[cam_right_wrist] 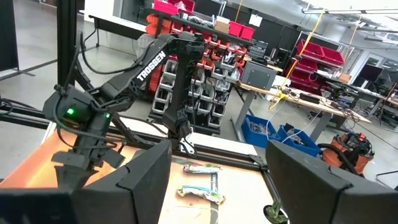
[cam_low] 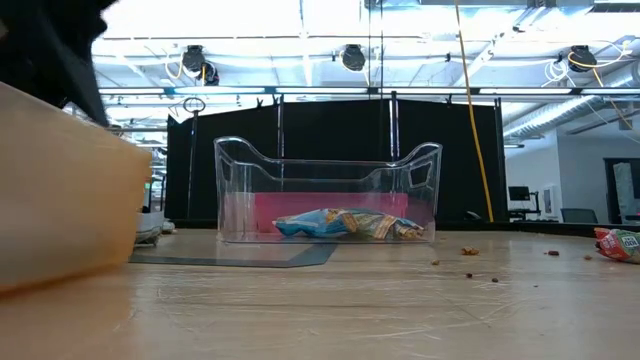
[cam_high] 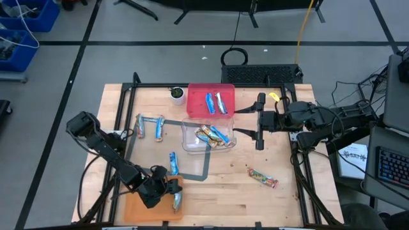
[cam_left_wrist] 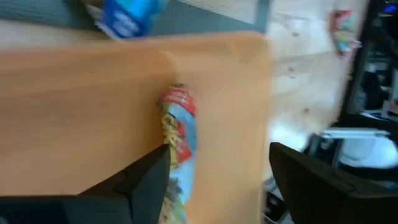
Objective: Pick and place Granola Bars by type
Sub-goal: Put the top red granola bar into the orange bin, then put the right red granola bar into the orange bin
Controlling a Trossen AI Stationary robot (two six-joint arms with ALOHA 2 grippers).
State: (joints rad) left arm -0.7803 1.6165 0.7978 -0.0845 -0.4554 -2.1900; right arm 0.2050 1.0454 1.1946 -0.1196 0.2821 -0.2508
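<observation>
My landmark is the orange tray [cam_high: 137, 206] at the table's near left corner. On its right part lies one of the Granola Bars [cam_high: 177, 202], long axis running near to far across the table. My left gripper [cam_high: 167, 189] hovers just above that bar, fingers [cam_left_wrist: 149, 177] spread wide, holding nothing. My right gripper [cam_high: 260, 121] waits well away beside the clear bin [cam_high: 189, 144], also spread. The bar's wrapper is blue and tan with a red end [cam_left_wrist: 177, 99].

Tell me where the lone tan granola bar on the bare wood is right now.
In the high view, the tan granola bar lies on the table's near right part, apart from the others, nearer than the clear bin and the waiting right claw.
</observation>
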